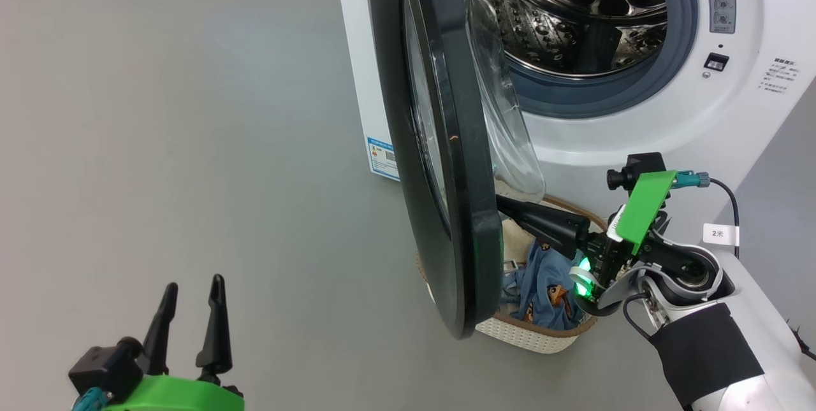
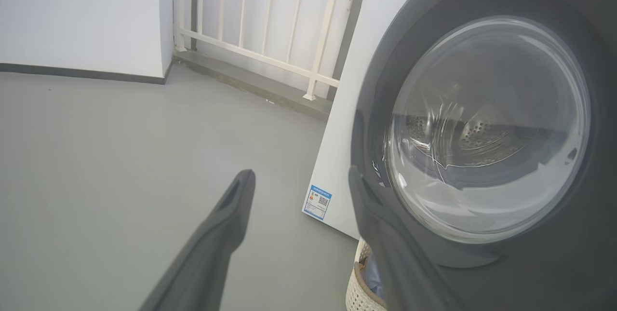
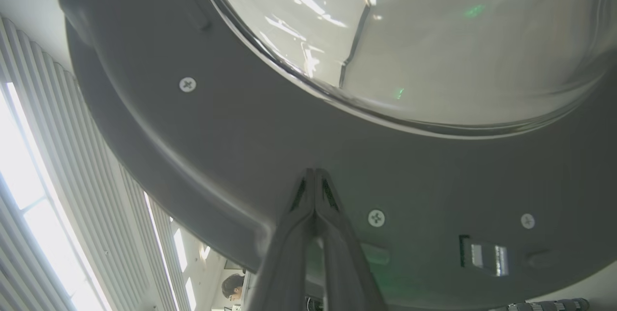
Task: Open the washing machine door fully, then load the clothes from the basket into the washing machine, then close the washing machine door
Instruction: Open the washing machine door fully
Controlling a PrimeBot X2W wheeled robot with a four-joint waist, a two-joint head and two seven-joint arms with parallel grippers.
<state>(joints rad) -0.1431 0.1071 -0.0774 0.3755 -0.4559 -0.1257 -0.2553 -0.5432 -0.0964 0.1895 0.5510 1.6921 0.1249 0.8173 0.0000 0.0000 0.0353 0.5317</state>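
Note:
The washing machine (image 1: 733, 111) stands with its steel drum (image 1: 574, 9) exposed. The washing machine door (image 1: 446, 143) is swung out about halfway, edge-on in the head view, with its glass bowl (image 3: 434, 36) facing the drum. My right gripper (image 1: 500, 202) is shut with nothing in it, and its tips (image 3: 314, 172) press against the inner face of the door's black rim (image 3: 241, 132) low down. The basket (image 1: 535, 334) sits on the floor under the door, holding blue printed clothes (image 1: 542, 283). My left gripper (image 1: 194, 283) hangs open over bare floor, left of the door (image 2: 530, 272).
A blue label sticker (image 2: 318, 201) marks the machine's front panel. A white railing (image 2: 270, 21) and a wall stand behind the machine. Grey floor (image 1: 191, 111) stretches to the left. A person's head (image 3: 234, 286) shows below the door's rim in the right wrist view.

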